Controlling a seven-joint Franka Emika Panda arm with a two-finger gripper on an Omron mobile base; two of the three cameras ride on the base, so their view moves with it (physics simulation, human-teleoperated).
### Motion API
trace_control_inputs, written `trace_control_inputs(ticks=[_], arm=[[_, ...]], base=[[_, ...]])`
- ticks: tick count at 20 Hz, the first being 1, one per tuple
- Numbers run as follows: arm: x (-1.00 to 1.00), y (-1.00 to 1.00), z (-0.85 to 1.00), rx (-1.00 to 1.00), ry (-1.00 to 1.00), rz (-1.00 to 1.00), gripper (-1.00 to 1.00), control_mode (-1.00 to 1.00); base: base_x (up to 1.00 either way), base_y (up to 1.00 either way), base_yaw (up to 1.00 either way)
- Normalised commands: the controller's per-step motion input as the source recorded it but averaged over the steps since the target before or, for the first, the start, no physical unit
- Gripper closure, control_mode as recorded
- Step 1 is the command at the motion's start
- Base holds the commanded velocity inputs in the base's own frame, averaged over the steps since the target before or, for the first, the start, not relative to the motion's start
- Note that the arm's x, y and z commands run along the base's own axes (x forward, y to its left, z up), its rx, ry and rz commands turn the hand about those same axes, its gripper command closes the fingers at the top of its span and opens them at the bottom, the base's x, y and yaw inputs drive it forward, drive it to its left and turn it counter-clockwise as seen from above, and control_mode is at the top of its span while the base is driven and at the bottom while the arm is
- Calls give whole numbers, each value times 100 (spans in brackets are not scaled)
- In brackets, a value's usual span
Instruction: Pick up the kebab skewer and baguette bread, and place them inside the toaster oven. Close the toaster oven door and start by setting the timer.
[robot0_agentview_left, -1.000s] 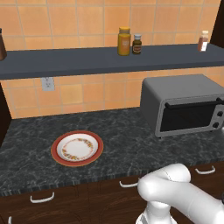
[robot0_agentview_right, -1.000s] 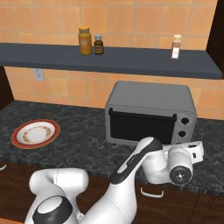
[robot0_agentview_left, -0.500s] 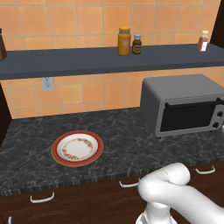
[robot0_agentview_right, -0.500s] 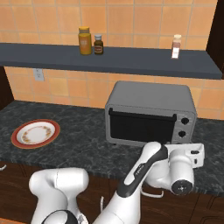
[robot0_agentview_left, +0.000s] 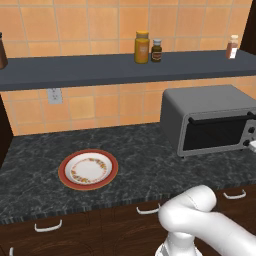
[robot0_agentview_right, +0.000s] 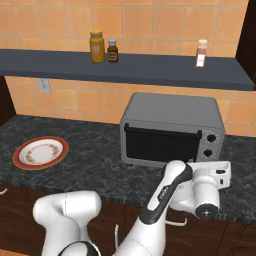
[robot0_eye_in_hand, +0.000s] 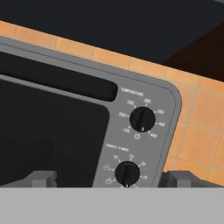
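Note:
The toaster oven stands on the right of the dark counter with its door shut. My gripper hangs just in front of the oven's right-hand knob panel and faces it. In the hand view my gripper is open, its fingertips far apart with nothing held. The timer knob sits between them, a little ahead, and the temperature knob is above it. The door's dark glass and bar handle lie to the left. The kebab skewer and baguette bread are out of view.
A red-rimmed plate lies bare on the counter's left side. A dark shelf above the oven carries an orange jar, a small dark bottle and a shaker. Drawer fronts run below the counter edge.
The hand has shifted only slightly in front of the knob panel. Its jaws stay open, and the oven door stays shut.

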Motion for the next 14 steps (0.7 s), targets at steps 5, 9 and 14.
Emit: trace_control_inputs(ticks=[5, 9, 14], arm=[[28, -1, 0, 1, 0, 5, -100, -100], [21, -4, -2, 4, 0, 5, -100, -100], [17, -11, -18, 3, 0, 3, -100, -100]], base=[[0, 0, 0], [0, 0, 0], [0, 0, 0]])
